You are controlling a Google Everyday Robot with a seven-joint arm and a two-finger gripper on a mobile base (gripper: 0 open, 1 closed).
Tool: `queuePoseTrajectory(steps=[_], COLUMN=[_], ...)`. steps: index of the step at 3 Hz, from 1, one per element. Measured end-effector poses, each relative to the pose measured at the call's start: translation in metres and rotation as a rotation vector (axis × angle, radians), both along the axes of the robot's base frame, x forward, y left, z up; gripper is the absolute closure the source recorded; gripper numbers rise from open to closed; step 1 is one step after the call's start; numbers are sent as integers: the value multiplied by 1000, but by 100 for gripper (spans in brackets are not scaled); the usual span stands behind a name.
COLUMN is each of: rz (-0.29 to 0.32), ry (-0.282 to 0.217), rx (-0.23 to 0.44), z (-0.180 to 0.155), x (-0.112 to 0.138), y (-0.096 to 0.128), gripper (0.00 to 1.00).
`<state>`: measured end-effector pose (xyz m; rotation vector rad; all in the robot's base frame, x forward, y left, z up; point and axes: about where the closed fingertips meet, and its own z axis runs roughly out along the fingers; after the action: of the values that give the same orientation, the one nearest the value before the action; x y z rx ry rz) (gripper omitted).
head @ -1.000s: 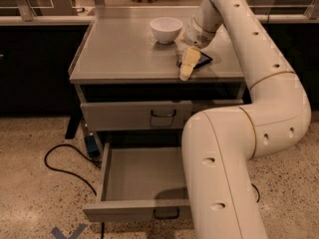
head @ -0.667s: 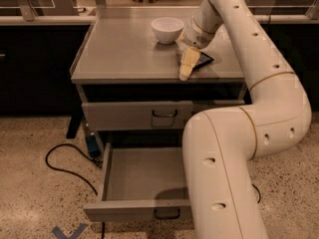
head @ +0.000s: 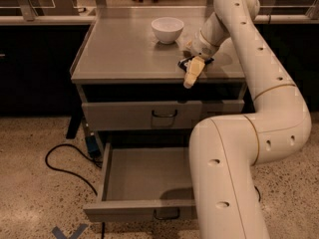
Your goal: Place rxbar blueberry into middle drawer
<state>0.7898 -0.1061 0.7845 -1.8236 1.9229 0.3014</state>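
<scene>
Small shift only: end effector [head: 191, 76] now sits slightly nearer the bench's [head: 124, 49] near edge, and a touch further right, than a second ago. Bowl [head: 167, 29] and both drawers unchanged.

Obs: end effector is low over the near-right part of the bench, right on the rxbar [head: 184, 62]. The bar's dark wrapper shows at the end effector's base, on the bench top close to the near edge. Open or closed: cannot tell. The bar is not gripped. Bowl stands farther back and left, apart from it.

Middle drawer [head: 144, 176] is pulled out below; upper drawer [head: 164, 114] is closed. Arm [head: 224, 183] covers the open drawer's right part.

Step in hand, as I judge it: securing the bar.
- Grip squarely across the bar's narrow width; a flat wrapper will likely pivot from a corner pinch.
- Lift straight up before travelling.
- Come out past the bench's near edge, then down, keeping off the upper drawer front.
- Release low over the left, visible part of the drawer floor.
</scene>
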Motion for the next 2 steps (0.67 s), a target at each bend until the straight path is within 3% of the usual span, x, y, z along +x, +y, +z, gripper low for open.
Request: queuePoseTrajectory(steps=[1,2], rz=[-5,-7], ry=[-20,-26], rx=[-57,-54], z=[29,26], x=[3,7], y=[32,35], gripper=[0,0])
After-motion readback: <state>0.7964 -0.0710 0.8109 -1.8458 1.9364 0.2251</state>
